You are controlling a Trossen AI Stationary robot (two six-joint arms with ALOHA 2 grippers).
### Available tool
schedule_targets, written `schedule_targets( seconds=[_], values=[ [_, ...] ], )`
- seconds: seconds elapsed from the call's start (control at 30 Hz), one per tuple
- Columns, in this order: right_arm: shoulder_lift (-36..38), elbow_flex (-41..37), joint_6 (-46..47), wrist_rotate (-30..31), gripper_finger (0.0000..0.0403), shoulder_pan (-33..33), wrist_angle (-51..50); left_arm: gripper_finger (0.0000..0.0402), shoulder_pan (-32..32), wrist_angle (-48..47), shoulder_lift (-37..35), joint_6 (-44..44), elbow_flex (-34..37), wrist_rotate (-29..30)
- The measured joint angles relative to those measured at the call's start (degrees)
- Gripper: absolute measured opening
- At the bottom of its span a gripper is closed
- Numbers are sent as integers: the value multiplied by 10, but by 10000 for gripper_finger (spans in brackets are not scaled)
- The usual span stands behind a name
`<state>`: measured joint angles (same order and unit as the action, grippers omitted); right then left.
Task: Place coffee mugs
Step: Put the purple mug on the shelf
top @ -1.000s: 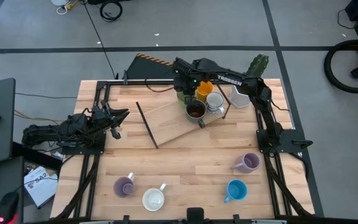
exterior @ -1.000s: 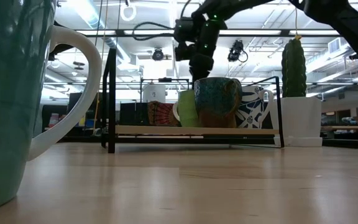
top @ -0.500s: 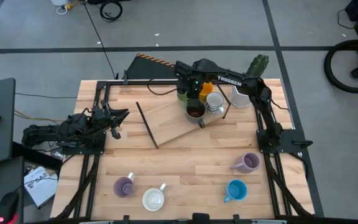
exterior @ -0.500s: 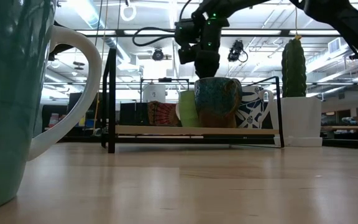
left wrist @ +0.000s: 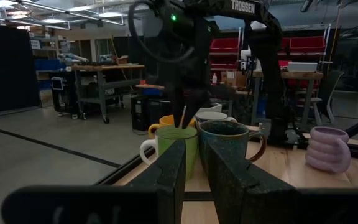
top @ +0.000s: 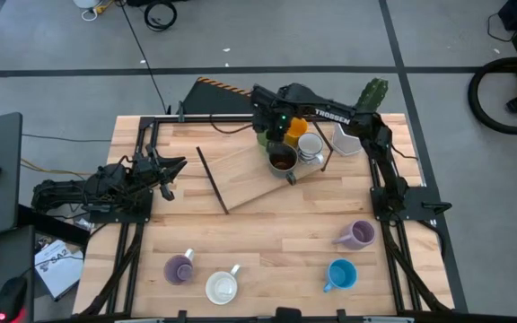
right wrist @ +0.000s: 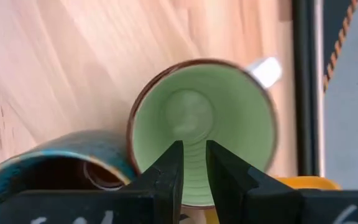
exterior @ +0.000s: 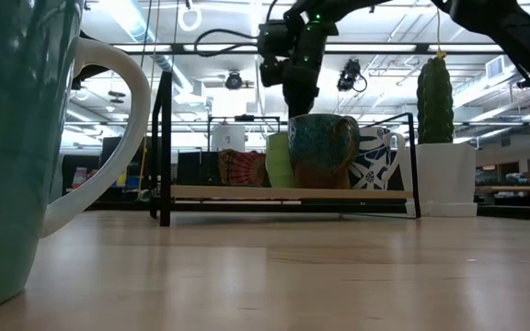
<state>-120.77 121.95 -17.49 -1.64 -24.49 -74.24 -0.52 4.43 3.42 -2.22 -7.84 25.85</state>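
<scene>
On the black-framed wooden rack (top: 240, 175) at the table's far side stand the green mug (right wrist: 201, 124), the orange mug (top: 295, 129), a white mug (top: 311, 146) and the dark brown, teal-glazed mug (top: 283, 159). My right gripper (right wrist: 193, 158) hangs slightly open right over the green mug's opening, seen also in the high view as the right gripper (top: 273, 124); whether it touches the mug I cannot tell. A lilac mug (top: 357, 235), the blue mug (top: 340, 274), a second lilac mug (top: 179, 268) and another white mug (top: 223, 287) stand on the near table. My left gripper (top: 173, 164) waits slightly open at the left.
The white faceted cactus pot (top: 348, 139) stands right of the rack, close to my right arm. The rack's left part lies bare. A mug with a white handle (exterior: 26, 138) looms close to the low camera. Open tabletop lies between the rack and the near mugs.
My right gripper has swayed a little sideways over the rack's mugs and come back, staying slightly open. The mugs have kept their places.
</scene>
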Motion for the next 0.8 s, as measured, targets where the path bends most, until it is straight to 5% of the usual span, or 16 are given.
schedule_targets(
  seconds=[0.3,0.8],
  values=[
    [0,67,65,4,75,27,-67,68,0,-4,0,0,0,0],
    [5,71,193,20,75,261,-158,68,0,-5,0,4,0,0]
  ],
)
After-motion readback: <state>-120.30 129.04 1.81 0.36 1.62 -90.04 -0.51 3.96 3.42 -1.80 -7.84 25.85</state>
